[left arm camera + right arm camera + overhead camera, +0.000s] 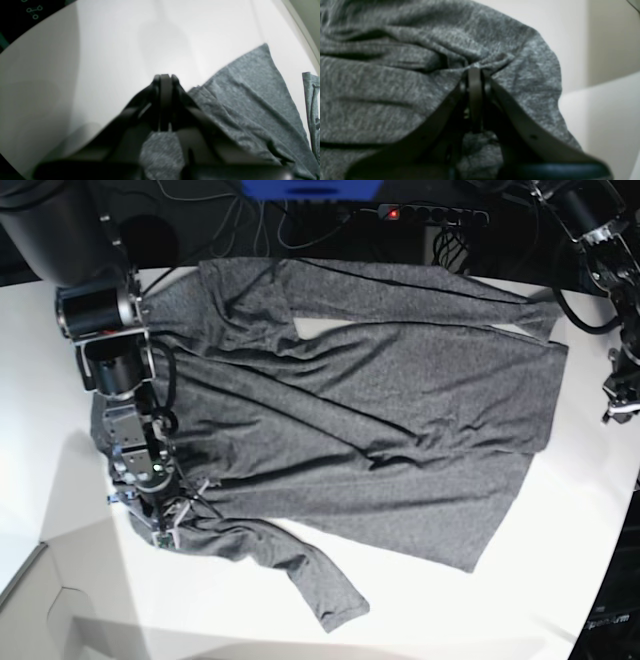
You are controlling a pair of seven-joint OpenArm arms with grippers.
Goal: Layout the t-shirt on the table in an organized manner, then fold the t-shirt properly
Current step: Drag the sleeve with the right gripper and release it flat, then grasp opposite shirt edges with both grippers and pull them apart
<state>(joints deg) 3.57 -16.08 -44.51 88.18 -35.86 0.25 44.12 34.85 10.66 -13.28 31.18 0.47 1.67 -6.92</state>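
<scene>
Grey t-shirt (380,380) bunches in the clenched right tool (475,72); left tool (165,77) is shut and empty above the table.

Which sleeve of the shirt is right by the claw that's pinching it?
The sleeve that sticks out toward the table's front edge. The right claw pinches the t-shirt right beside it. The other sleeve lies along the far edge.
</scene>
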